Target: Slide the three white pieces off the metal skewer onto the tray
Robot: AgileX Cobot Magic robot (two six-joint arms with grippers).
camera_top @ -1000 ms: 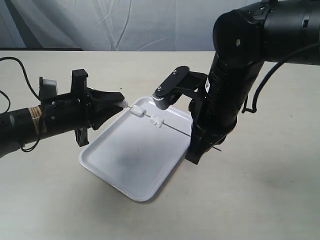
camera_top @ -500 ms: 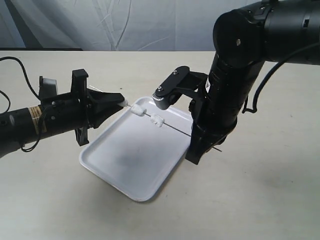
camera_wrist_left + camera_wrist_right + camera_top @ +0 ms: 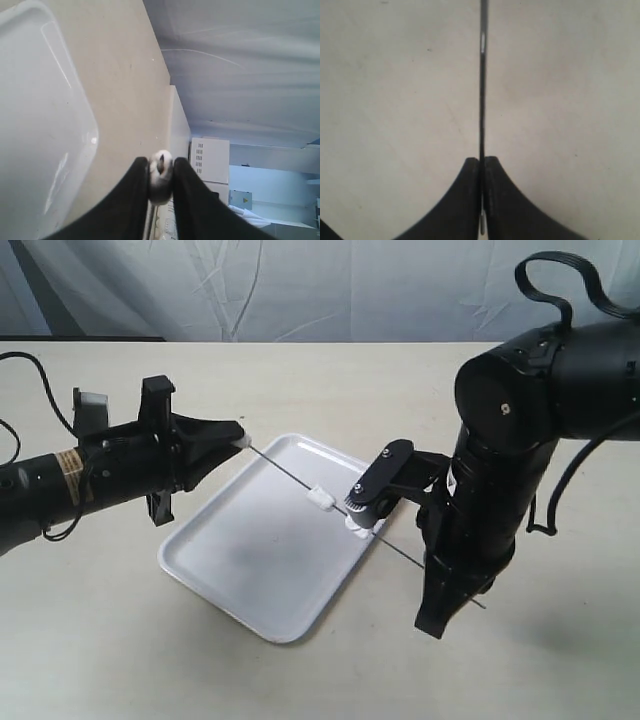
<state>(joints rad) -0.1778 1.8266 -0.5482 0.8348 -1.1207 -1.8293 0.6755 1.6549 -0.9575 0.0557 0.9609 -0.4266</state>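
The white tray (image 3: 250, 560) lies flat on the table. My left gripper (image 3: 238, 437) is shut on one white piece (image 3: 243, 441), seen squeezed between the black fingers (image 3: 135, 200) as a white lump (image 3: 160, 175). The thin metal skewer (image 3: 285, 470) slants from that piece across the tray to my right arm. Two more white pieces sit on it, one (image 3: 320, 498) above the tray and one (image 3: 355, 528) at the tray's right rim. My right gripper (image 3: 481, 162) is shut on the skewer (image 3: 482, 75), whose end pokes out behind the fingers.
The tray's corner (image 3: 35, 100) fills one side of the left wrist view. Beige tabletop (image 3: 560, 660) surrounds the tray. The bulky right arm (image 3: 500, 490) stands over the tray's right edge. A cable (image 3: 30, 390) trails at the far left.
My right arm has moved right and nearer, drawing the skewer with it. The two free pieces travelled along over the tray. The left gripper stayed put with its piece.
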